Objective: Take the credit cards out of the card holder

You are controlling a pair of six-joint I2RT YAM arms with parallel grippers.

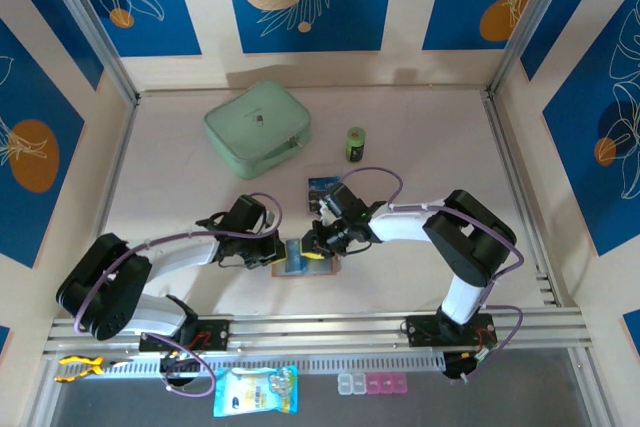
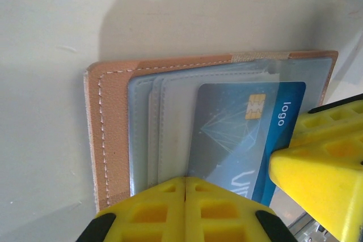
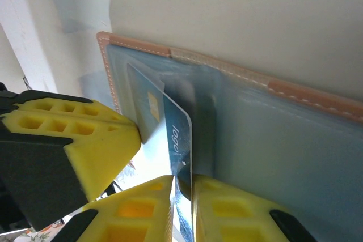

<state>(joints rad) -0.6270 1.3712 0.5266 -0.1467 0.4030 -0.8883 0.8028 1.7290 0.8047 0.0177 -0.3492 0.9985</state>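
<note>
The tan leather card holder (image 2: 110, 134) lies open on the desk (image 1: 420, 127), between the two arms. The left pincer (image 2: 185, 194), fingers closed together, presses on its edge. The right pincer (image 3: 182, 188) grips a blue credit card (image 2: 238, 134), partly out of its grey pocket (image 2: 170, 123).

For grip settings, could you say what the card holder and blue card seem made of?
The card holder looks like matte tan leather or imitation, pale-stitched; its pockets, translucent plastic. The blue credit card seems glossy plastic with a gold chip.
</note>
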